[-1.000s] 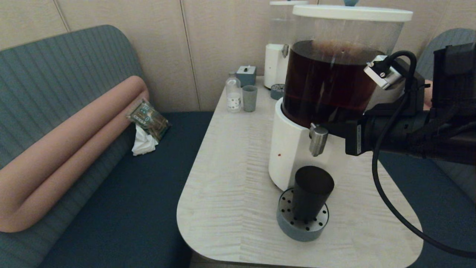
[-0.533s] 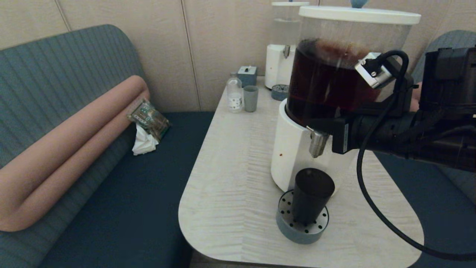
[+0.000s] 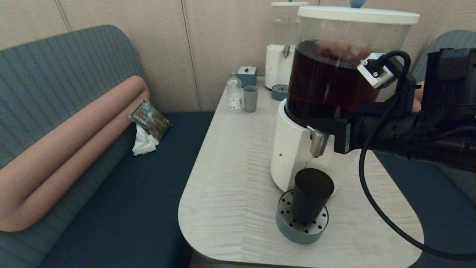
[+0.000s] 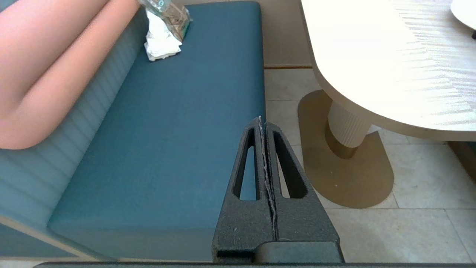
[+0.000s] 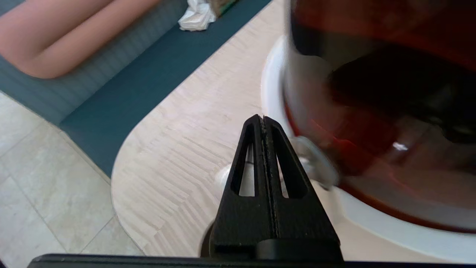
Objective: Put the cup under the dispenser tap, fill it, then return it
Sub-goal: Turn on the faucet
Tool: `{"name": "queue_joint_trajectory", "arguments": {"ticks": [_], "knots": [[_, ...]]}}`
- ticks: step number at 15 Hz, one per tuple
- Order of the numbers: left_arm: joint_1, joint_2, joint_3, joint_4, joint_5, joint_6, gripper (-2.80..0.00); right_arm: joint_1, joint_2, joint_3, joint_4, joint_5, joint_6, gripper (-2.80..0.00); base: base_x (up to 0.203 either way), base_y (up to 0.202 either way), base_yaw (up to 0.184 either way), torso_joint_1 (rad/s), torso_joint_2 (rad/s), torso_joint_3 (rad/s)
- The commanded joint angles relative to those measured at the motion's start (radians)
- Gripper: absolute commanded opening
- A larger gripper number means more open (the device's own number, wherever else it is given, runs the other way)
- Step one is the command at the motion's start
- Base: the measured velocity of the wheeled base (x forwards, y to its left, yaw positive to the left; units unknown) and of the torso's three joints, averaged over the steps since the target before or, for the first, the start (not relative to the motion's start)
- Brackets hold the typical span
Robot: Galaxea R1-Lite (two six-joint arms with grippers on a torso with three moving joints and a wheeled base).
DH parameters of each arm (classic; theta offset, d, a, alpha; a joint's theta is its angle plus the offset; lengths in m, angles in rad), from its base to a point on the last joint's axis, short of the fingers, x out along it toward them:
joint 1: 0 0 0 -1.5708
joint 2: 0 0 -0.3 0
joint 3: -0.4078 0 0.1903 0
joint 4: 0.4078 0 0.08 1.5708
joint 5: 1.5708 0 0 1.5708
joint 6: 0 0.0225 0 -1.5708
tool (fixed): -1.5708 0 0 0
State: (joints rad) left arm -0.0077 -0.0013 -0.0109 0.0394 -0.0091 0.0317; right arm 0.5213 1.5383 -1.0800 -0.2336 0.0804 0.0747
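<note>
One step is live here: filling. You have the right gripper (image 5: 263, 119) with fingers pressed flat together, holding nothing, tip against the dispenser tap (image 3: 318, 142). In the head view a thin stream runs from the spout toward the cup (image 3: 310, 196), so my read is the tap is being pushed open.

The cup stands upright on the round perforated drip tray (image 3: 284, 222), directly below the spout, just in front of the dispenser's white base (image 3: 288, 149). Nothing grips it. It's dark, smoky, tapered, no handle; the walls are too dark to judge the fill level from here. The mouth looks centred enough under the stream, though the stream lands near the rim's back edge.

Next move, as I judge it: you hold pressure on the tap until the cup is full enough, then release and back the right arm off. After that, spread the fingers, take the cup around its side and carry it back. Watch for overfill, since the level can't be read from here. Also a full handleless tumbler may slip or slosh, so grip low and lift level.

The left gripper (image 4: 264, 126) is parked, fingers closed on nothing, hanging over the blue bench seat (image 4: 167, 130) beside the table (image 3: 230, 178). The clear tank (image 3: 334, 85) is well filled with dark brown liquid.
</note>
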Motion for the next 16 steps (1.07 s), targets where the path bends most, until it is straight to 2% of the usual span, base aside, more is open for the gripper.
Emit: {"name": "queue_joint_trajectory", "arguments": {"ticks": [1,16], "knots": [[0.002,0.001,0.000,0.001,0.000,0.001,-2.80,0.000,-0.012,-0.001,-0.010,-0.001,0.002,-2.80,0.000,0.000,0.000,0.000,0.00,0.000],[0.000,0.001,0.000,0.001,0.000,0.001,-2.80,-0.003,-0.163,0.036,0.019,-0.034,0.007,-2.80,0.000,0.000,0.000,0.000,0.00,0.000]]}}
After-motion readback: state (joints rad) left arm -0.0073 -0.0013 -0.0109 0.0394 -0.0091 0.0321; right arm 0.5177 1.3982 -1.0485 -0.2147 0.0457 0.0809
